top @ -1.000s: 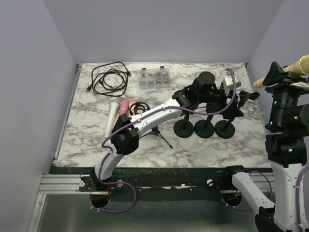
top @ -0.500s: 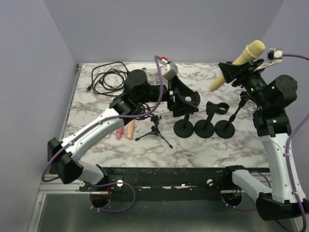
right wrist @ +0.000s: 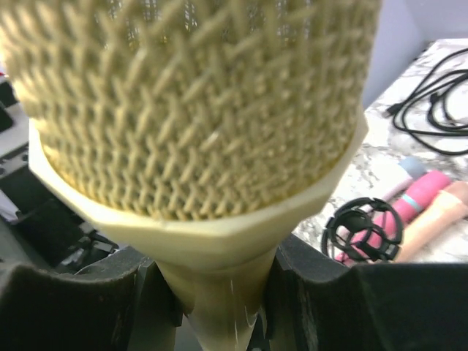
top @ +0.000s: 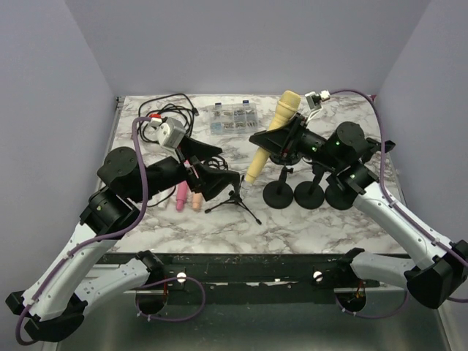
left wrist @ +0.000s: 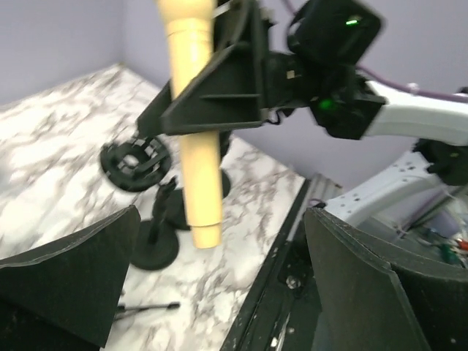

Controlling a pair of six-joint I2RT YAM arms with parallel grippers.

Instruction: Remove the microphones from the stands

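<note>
Three stands [top: 309, 194] beside a tripod [top: 235, 196], microphone [top: 283, 114] seemingly apart.

Mic [top: 259, 157]: pale yellow, woven mesh head
Table [top: 329, 227]: white marble, grey veins
Stands [top: 309, 194]: black
Tripod [top: 234, 197]: black
Cable [top: 164, 121]: black
Loose mics [top: 180, 196]: one pink with pale blue band, one peach
Shock mount [right wrist: 362, 227]: black
Arms [top: 398, 219]: white shells, black joints, purple wires
Left gripper [left wrist: 221, 219]: black
Right gripper [top: 274, 140]: black
Arm light [left wrist: 352, 21]: green
Base rail [top: 256, 267]: black
Walls [top: 241, 44]: lilac
</note>
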